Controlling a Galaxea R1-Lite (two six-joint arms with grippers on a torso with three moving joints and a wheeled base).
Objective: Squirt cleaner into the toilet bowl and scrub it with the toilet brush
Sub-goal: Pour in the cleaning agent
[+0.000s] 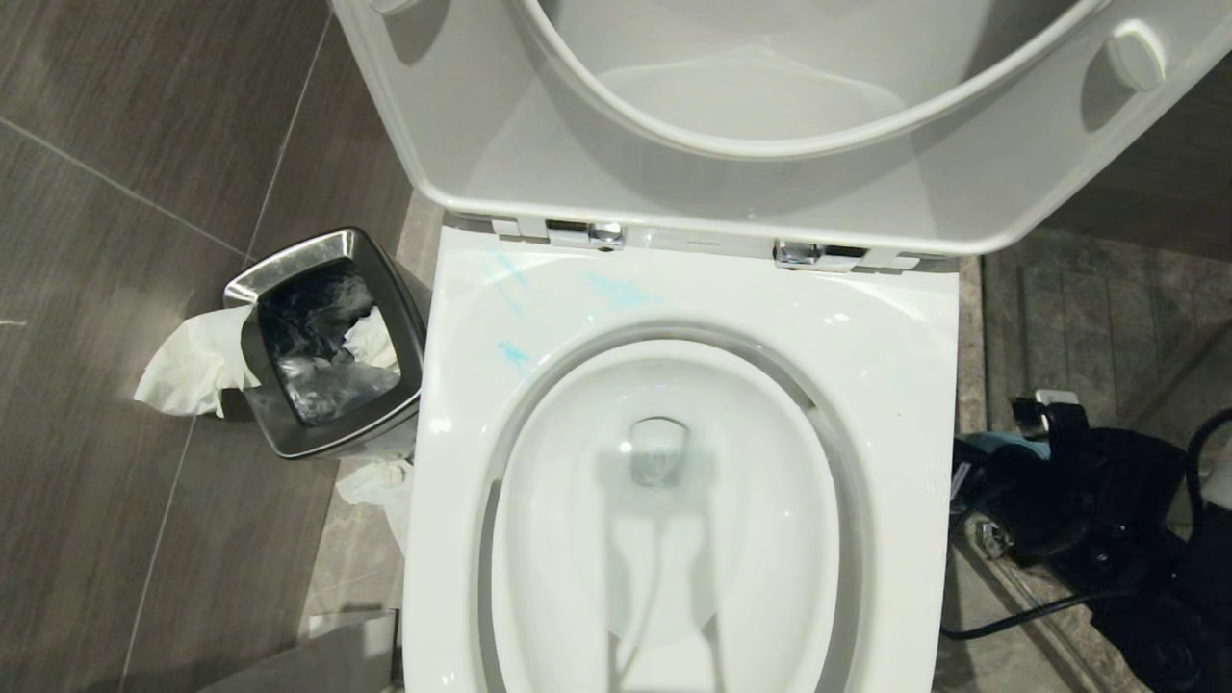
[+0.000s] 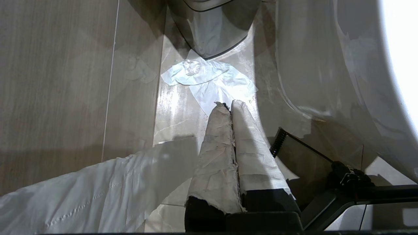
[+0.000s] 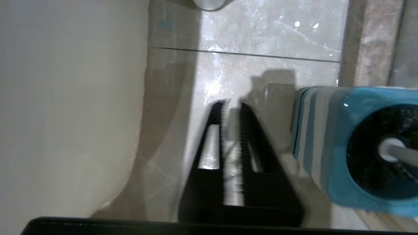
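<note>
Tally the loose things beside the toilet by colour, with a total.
White: 3, the tissue hanging on the bin's rim, the tissue on the floor by the bin, and the toilet brush handle.
Steel: 1, the bin.
Blue: 1, the brush holder.
Total: 5.

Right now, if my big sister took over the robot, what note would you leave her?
Left end effector: shut, empty, parked low by the toilet's side over a tissue on the floor.
Right end effector: slightly open, empty, low over the floor beside the blue holder.
Toilet brush: in that holder, not gripped.
Toilet bowl: lid and seat up, turquoise cleaner smeared on the rim.
Done: some cleaner is on.
Left: grab the brush and scrub the bowl.
</note>
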